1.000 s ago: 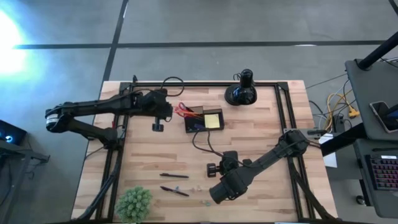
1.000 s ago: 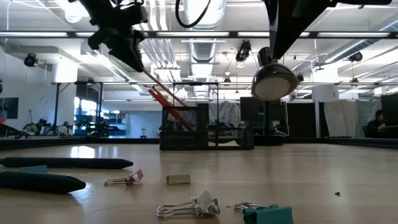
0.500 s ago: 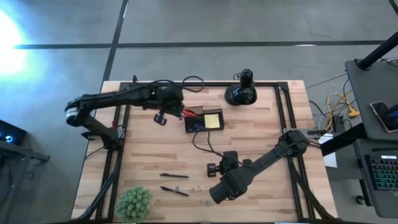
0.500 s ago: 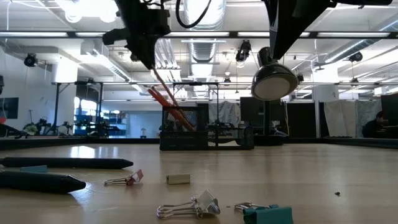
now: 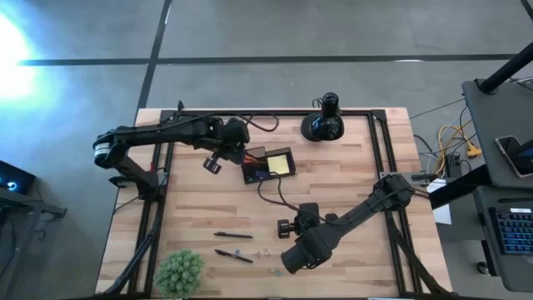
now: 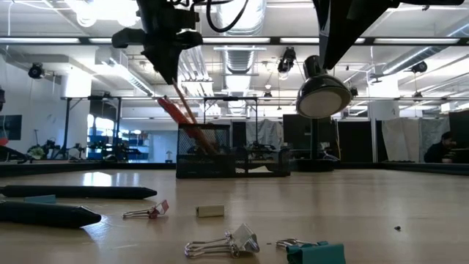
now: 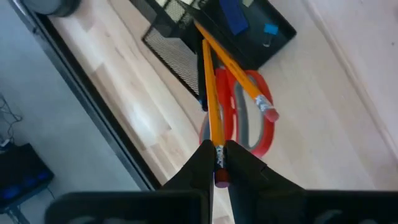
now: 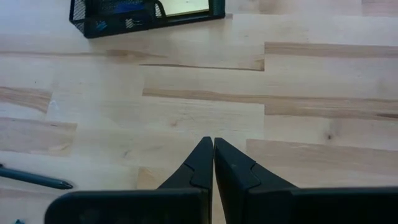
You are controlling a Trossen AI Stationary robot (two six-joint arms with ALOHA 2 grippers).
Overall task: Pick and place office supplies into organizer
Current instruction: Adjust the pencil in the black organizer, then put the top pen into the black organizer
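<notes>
The left gripper (image 7: 217, 163), fingers clamped on the eraser end of a pencil (image 7: 210, 102) whose tip sits in the organizer (image 5: 268, 164), holds a light, stiff, slippery rod; right gripper (image 8: 213, 163) fingers closed, empty.

Wooden table (image 5: 350, 179): organizer (image 5: 268, 165), pens (image 5: 233, 236), clips (image 6: 223, 243).

The high view looks straight down on the whole table (image 5: 350, 179); the low one sits level at its surface. Both wrist views, seemingly closer, share the organizer (image 7: 186, 53).
</notes>
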